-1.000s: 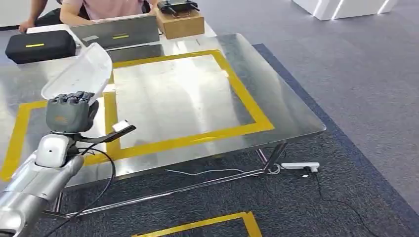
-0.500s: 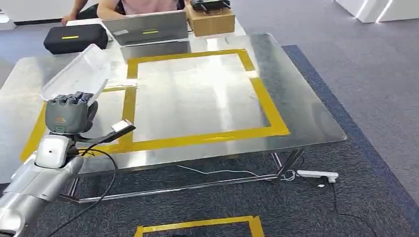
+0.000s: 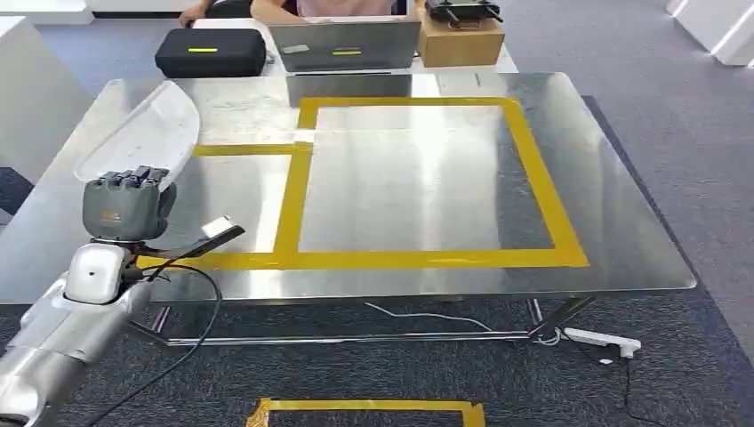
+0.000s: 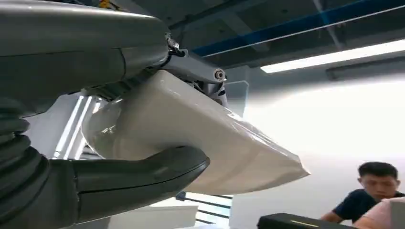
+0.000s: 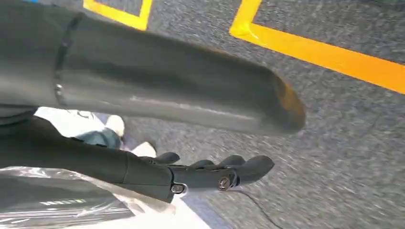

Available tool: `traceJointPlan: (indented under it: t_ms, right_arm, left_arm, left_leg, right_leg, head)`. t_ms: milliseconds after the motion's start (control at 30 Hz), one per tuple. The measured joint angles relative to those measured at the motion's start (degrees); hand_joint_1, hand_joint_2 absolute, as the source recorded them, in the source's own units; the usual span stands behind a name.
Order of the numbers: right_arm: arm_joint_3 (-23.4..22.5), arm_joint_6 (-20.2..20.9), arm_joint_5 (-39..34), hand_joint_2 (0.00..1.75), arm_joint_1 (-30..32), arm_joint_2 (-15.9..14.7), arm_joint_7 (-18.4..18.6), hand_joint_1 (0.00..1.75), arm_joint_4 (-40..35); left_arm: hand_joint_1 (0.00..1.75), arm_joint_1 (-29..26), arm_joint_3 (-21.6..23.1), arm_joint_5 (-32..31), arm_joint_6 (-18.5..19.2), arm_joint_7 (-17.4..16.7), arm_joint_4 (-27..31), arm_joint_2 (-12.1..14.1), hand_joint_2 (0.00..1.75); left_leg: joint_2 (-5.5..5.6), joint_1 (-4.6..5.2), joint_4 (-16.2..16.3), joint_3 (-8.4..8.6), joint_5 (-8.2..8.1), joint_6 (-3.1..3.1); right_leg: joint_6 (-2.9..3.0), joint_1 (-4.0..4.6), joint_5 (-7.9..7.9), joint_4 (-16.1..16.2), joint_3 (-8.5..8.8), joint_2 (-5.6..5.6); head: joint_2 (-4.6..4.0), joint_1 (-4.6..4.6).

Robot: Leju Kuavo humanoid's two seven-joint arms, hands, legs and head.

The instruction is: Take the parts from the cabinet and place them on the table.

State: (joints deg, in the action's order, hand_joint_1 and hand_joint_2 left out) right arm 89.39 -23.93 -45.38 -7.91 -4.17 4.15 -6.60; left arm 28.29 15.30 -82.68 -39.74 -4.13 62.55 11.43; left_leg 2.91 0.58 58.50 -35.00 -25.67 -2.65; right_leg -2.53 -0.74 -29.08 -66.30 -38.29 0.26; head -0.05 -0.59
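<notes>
- Head view puts our left hand (image 3: 127,203) raised at the near-left corner of the steel table (image 3: 622,222), fingers wrapped around the lower end of a white plastic part (image 3: 142,132).
- We see the part as a long, shallow, tray-like shell tilting up and away from the hand, over the table's left side, clear of the surface.
- Left wrist view shows the same part (image 4: 200,138) gripped between our thick thumb below and darker fingers (image 4: 198,71) above; its pale, glossy body tapers to a point away from the hand.
- Our right hand (image 5: 215,174) hangs low over grey carpet (image 5: 344,143) marked with yellow tape; its fingers lie extended, close together, and we see nothing held in them.
- Some clear plastic wrap (image 5: 62,200) lies beside that hand in the right wrist view; we cannot tell what it belongs to.
- On the table we see yellow tape (image 3: 533,160) outlining a large rectangle, with a smaller taped area to its left.
- At the far edge sit a black case (image 3: 211,53), a grey laptop (image 3: 345,46) and a cardboard box (image 3: 460,43).
- A person (image 3: 347,7) sits behind the laptop.
- Under the table a white power strip (image 3: 603,341) lies on the carpet.
</notes>
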Motion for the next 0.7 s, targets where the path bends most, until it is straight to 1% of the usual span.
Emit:
traceJointPlan:
  t_ms: [33,67,100,133,167,200,233,267,300,333,367,400,433,467,500,533,567,600,633,667,700]
  right_arm:
    - [0.0,0.0,0.0,0.00,0.0,0.0,0.0,0.00,0.0]
    - [0.0,0.0,0.0,0.00,-0.1,0.0,0.0,0.00,0.0]
    - [0.0,0.0,0.0,0.00,-0.1,0.0,0.0,0.00,0.0]
    - [0.0,0.0,0.0,0.00,0.0,0.0,0.0,0.00,0.0]
    - [0.0,0.0,0.0,0.00,-0.1,0.0,0.0,0.00,0.0]
    - [0.0,0.0,0.0,0.00,-0.1,0.0,0.0,0.00,0.0]
    - [0.0,0.0,0.0,0.00,-0.1,0.1,0.0,0.00,0.0]
    - [0.0,0.0,0.1,0.00,-0.1,0.1,0.0,0.00,0.0]
    - [0.0,0.0,0.1,0.00,-0.1,0.1,0.0,0.00,0.0]
    - [0.0,0.0,0.1,0.00,0.0,0.1,0.0,0.00,0.0]
    - [0.0,0.0,0.0,0.00,0.0,0.1,0.0,0.00,0.0]
    - [0.0,0.0,0.0,0.00,0.0,0.1,0.0,0.00,0.0]
    - [0.0,0.0,0.0,0.00,0.0,0.1,0.0,0.00,0.0]
    - [0.0,0.0,0.0,0.00,0.0,0.1,0.0,0.00,0.0]
    - [0.0,0.0,0.0,0.00,0.0,0.1,0.0,0.00,0.0]
    - [0.0,0.0,0.0,0.00,-0.1,0.1,-0.1,0.00,0.0]
    - [0.0,0.0,-0.2,0.00,-0.1,0.1,-0.1,0.00,0.0]
    - [0.0,-0.1,-0.5,0.00,-0.3,0.1,-0.3,0.00,0.0]
    - [0.0,-0.2,-0.9,0.00,-0.4,0.1,-0.4,0.00,0.0]
    - [0.0,-0.2,-1.0,0.00,-0.3,0.0,-0.5,0.00,0.0]
    - [0.0,-0.2,-1.0,0.00,-0.3,0.0,-0.5,0.00,0.0]
  left_arm:
    - [1.75,0.0,0.0,0.0,0.0,0.0,0.0,0.0,1.75]
    - [1.75,0.0,0.0,0.0,0.0,0.0,0.0,0.0,1.75]
    - [1.75,0.2,0.0,0.0,0.0,0.0,0.0,0.0,1.75]
    - [1.75,0.2,0.0,0.0,0.0,0.0,-0.1,0.0,1.75]
    - [1.75,0.0,0.0,0.0,0.0,0.0,-0.1,0.0,1.75]
    - [1.75,0.0,0.0,0.0,0.0,0.0,-0.1,0.0,1.75]
    - [1.75,-0.1,0.0,0.0,0.0,0.0,0.0,0.1,1.75]
    - [1.75,0.2,0.0,0.0,0.0,0.0,-0.1,0.2,1.75]
    - [1.75,0.4,0.0,0.0,0.0,0.0,-0.1,0.2,1.75]
    - [1.75,0.4,0.0,0.0,0.0,0.0,-0.1,0.2,1.75]
    - [1.75,0.2,0.0,0.0,0.0,0.0,-0.1,0.1,1.75]
    - [1.75,0.0,0.0,0.0,0.0,0.0,-0.2,0.1,1.75]
    - [1.75,-0.1,0.0,0.0,0.0,0.0,-0.2,0.2,1.75]
    - [1.75,-0.1,0.0,0.0,0.0,0.0,-0.2,0.2,1.75]
    - [1.75,-0.1,0.0,0.0,0.0,0.0,-0.2,0.2,1.75]
    - [1.75,0.0,0.0,0.0,0.0,0.0,-0.2,0.2,1.75]
    - [1.75,0.1,0.0,0.0,0.1,0.0,-0.3,0.2,1.75]
    - [1.75,0.3,0.0,0.0,0.1,0.0,-0.3,0.2,1.75]
    - [1.75,0.2,0.0,0.0,0.2,-0.1,-0.3,0.2,1.75]
    - [1.75,0.1,0.0,0.0,0.2,-0.1,-0.3,0.2,1.75]
    - [1.75,0.0,0.0,0.0,0.2,-0.1,-0.4,0.2,1.75]
  left_leg:
    - [0.41,-0.01,0.1,0.12,-0.14,0.16]
    - [0.64,0.12,0.2,-0.15,-0.21,0.40]
    - [1.09,0.03,0.6,-0.58,-0.17,0.60]
    - [1.38,-0.23,0.4,-0.72,0.06,1.01]
    - [1.81,-0.40,0.2,-0.67,0.12,1.31]
    - [2.31,-0.17,0.2,-0.62,0.13,1.72]
    - [1.44,-0.23,0.7,-0.76,-0.41,1.92]
    - [-0.70,-0.13,2.4,-1.50,-1.60,2.57]
    - [-1.55,-0.42,5.9,-3.15,-3.48,3.09]
    - [-1.91,-0.72,10.8,-5.43,-5.56,3.49]
    - [-2.02,-1.01,15.2,-7.67,-7.11,3.82]
    - [-2.09,-1.29,17.7,-9.02,-7.45,4.05]
    - [-2.11,-1.54,17.1,-8.84,-6.28,4.22]
    - [-2.17,-1.68,14.2,-7.56,-4.23,4.29]
    - [-2.37,-1.72,9.3,-5.07,-1.46,4.29]
    - [-2.76,-1.72,4.0,-2.31,0.96,4.24]
    - [-3.31,-1.53,1.0,-0.56,0.61,4.18]
    - [-3.18,-1.11,-0.1,-0.30,0.36,3.76]
    - [-3.13,-1.30,-0.2,-0.43,0.58,3.44]
    - [-3.12,-1.32,-0.2,-0.43,0.59,3.45]
    - [-3.07,-1.22,-0.2,-0.46,0.58,3.42]
  right_leg:
    - [0.22,-0.01,2.55,5.4,2.35,1.01]
    - [0.56,-0.20,1.50,6.7,3.29,3.07]
    - [0.66,-0.24,1.49,8.0,3.95,2.99]
    - [0.75,0.05,1.50,7.7,3.93,2.67]
    - [1.03,0.19,1.37,7.7,4.07,2.37]
    - [1.33,-0.07,1.55,7.9,4.30,1.91]
    - [1.67,-0.43,1.77,8.5,4.62,1.38]
    - [2.09,-0.45,1.67,8.7,4.97,0.97]
    - [2.25,-0.45,1.59,8.7,5.17,0.41]
    - [2.37,-0.44,1.46,8.7,5.32,0.00]
    - [2.42,-0.45,1.36,8.7,5.40,-0.52]
    - [2.36,-0.46,1.23,8.6,5.48,-0.90]
    - [2.28,-0.48,1.11,8.6,5.64,-1.35]
    - [2.12,-0.51,0.97,8.6,5.84,-1.70]
    - [1.90,-0.58,0.77,8.6,6.17,-2.07]
    - [1.57,-0.69,0.54,8.6,6.56,-2.11]
    - [1.17,-0.60,0.30,8.7,6.68,-2.44]
    - [0.81,-0.35,0.20,8.4,6.44,-2.54]
    - [0.66,-0.21,0.11,8.5,6.34,-2.61]
    - [1.60,-0.16,0.12,8.6,6.37,-2.48]
    - [1.70,-0.20,0.25,8.7,6.47,-2.65]
  head:
    - [0.00,0.02]
    - [0.00,0.09]
    - [0.00,0.19]
    - [0.00,0.13]
    - [0.00,0.02]
    - [0.00,0.09]
    - [0.00,0.00]
    - [0.00,0.72]
    - [0.00,0.92]
    - [0.00,0.85]
    - [-0.02,0.92]
    - [0.00,0.90]
    - [0.00,0.92]
    - [-0.02,0.90]
    - [0.00,0.87]
    - [0.00,0.89]
    - [-0.02,0.85]
    - [0.00,1.05]
    - [0.00,0.77]
    - [0.00,0.76]
    - [0.00,0.63]
